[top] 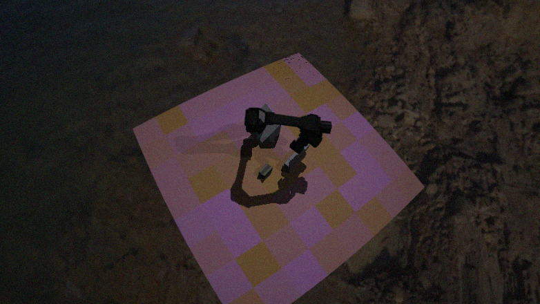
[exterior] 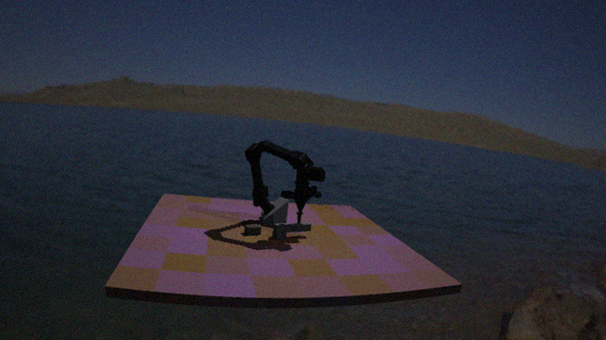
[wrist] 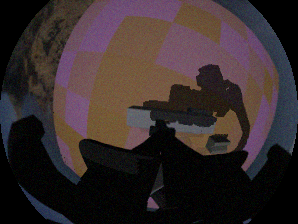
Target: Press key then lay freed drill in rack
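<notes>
My gripper (top: pixel 295 153) (exterior: pixel 299 216) (wrist: pixel 161 132) is shut with nothing between the fingers and points straight down. Its tips stand on or just above a low pale grey piece (top: pixel 288 163) (exterior: pixel 297 228) (wrist: pixel 139 117) on the checkered mat; I cannot tell key from drill in the dark. A small grey block (top: pixel 265 171) (exterior: pixel 252 230) (wrist: pixel 218 143) lies a little apart from it. A larger grey wedge-shaped block (top: pixel 270 132) (exterior: pixel 277 211) stands by the arm's base. The fingers hide the contact spot in the wrist view.
The pink and orange checkered mat (top: pixel 226 222) (exterior: pixel 205 276) ends in a raised edge above dark rocky ground. The arm's shadow (top: pixel 260 196) falls across the mat in front of the objects.
</notes>
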